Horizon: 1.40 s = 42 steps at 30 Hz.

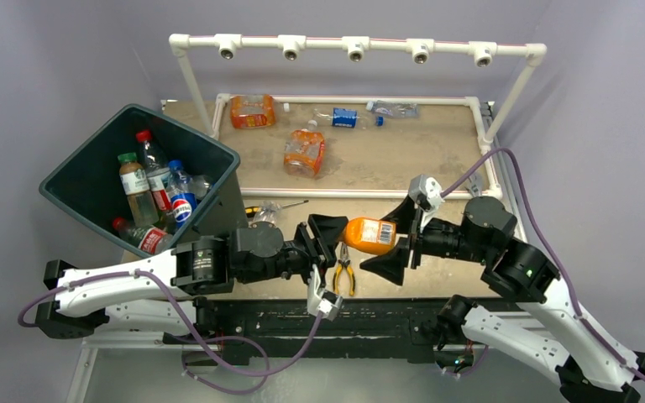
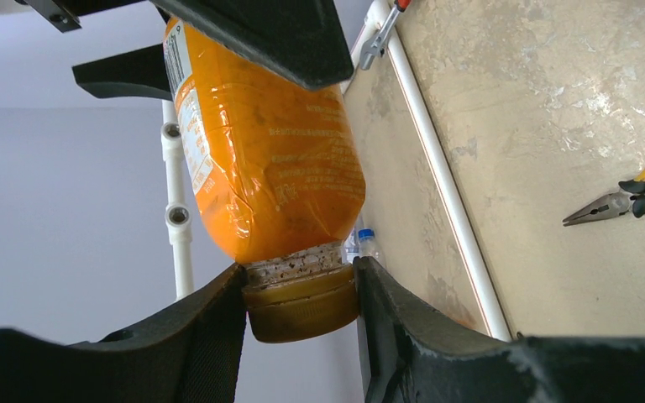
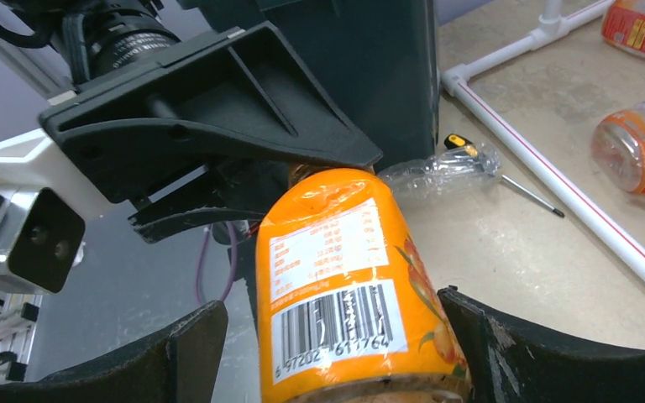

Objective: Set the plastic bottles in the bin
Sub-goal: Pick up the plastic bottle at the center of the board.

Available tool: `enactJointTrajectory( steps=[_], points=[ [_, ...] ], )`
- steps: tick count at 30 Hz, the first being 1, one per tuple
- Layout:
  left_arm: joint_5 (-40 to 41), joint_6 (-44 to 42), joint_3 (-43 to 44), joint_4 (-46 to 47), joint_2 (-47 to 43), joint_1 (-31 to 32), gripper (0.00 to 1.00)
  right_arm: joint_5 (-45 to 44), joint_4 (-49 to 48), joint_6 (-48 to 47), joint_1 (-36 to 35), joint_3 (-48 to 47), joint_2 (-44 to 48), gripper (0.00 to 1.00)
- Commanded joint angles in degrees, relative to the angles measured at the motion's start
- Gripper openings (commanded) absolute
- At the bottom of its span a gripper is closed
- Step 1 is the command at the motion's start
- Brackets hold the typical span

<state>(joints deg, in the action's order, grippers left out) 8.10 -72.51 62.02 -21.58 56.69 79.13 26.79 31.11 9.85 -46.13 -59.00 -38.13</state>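
left claw (image 2: 299,285) clamped on crinkled orange bottle (image 2: 269,151) | right claw (image 3: 332,323) apart, flanking its base

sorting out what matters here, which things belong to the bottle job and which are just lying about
Job: held orange bottle, bin, bottles in the bin, bottles on the far board.
Lying about: pliers, screwdriver.

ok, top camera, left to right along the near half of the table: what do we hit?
bin → left gripper, shut on the cap → orange bottle → right gripper, open around the bottle's base
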Motion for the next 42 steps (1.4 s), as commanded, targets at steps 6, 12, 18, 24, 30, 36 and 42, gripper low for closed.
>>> enactJointTrajectory(
  steps=[6, 12, 18, 24, 30, 36, 42],
  points=[
    [-2.2, 0.0, 3.3, 1.0, 1.7, -0.5, 0.00, 1.2, -2.0, 2.5, 0.0, 0.7, -1.5, 0.80],
    [-1.7, -0.1, 3.3, 0.9, 2.2, -0.6, 0.00, 0.8, -4.8, 3.3, 0.0, 1.4, 0.1, 0.54],
    [2.0, 1.1, -0.5, 8.1, 0.1, -0.5, 0.76, -1.6, -5.8, 2.0, 0.0, 1.1, 3.8, 0.41],
    [7.2, 19.6, -4.6, 27.1, -4.0, -0.6, 0.99, -18.6, -15.6, 2.7, 0.0, 6.4, 17.4, 0.32],
    [16.3, 59.2, -7.0, 43.7, -2.4, -0.6, 0.99, -24.4, -39.9, 9.9, 0.1, 26.9, 33.0, 0.31],
    [15.5, 86.8, -16.2, 68.4, 2.3, -0.6, 0.99, -24.5, -53.8, 14.2, 0.1, 37.4, 34.6, 0.26],
    [15.4, 99.3, -18.5, 81.1, 8.8, -0.6, 0.99, -25.1, -59.3, 15.8, 0.1, 40.2, 33.6, 0.24]
  ],
)
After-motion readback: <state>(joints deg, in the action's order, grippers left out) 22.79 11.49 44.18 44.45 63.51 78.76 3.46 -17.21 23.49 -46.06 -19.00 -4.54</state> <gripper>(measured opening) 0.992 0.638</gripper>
